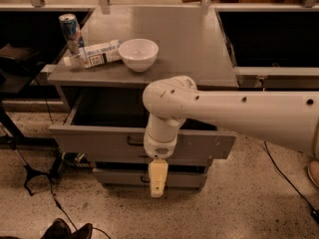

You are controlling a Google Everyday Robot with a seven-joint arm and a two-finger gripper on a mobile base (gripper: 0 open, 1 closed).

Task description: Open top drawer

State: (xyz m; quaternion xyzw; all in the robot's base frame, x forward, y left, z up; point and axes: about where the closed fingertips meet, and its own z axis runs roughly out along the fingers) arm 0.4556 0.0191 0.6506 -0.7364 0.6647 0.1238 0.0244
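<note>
The top drawer (pixel 99 141) is a wide grey metal drawer pulled well out from under the grey cabinet top (pixel 189 39); its dark inside shows. Its thin black handle (pixel 133 142) peeks out left of my wrist, and pale chips mark the front near its right end. My gripper (pixel 157 183) hangs pointing down from the white arm (pixel 239 113), in front of the drawer's front and just below its lower edge, over the lower drawer (pixel 184 179). It holds nothing that I can see.
On the cabinet top stand a white bowl (pixel 138 54), a lying white bottle (pixel 94 54) and an upright can (pixel 70 31). A black stand and cables (pixel 30 173) lie on the speckled floor at left. Dark shoes (pixel 65 230) show at the bottom.
</note>
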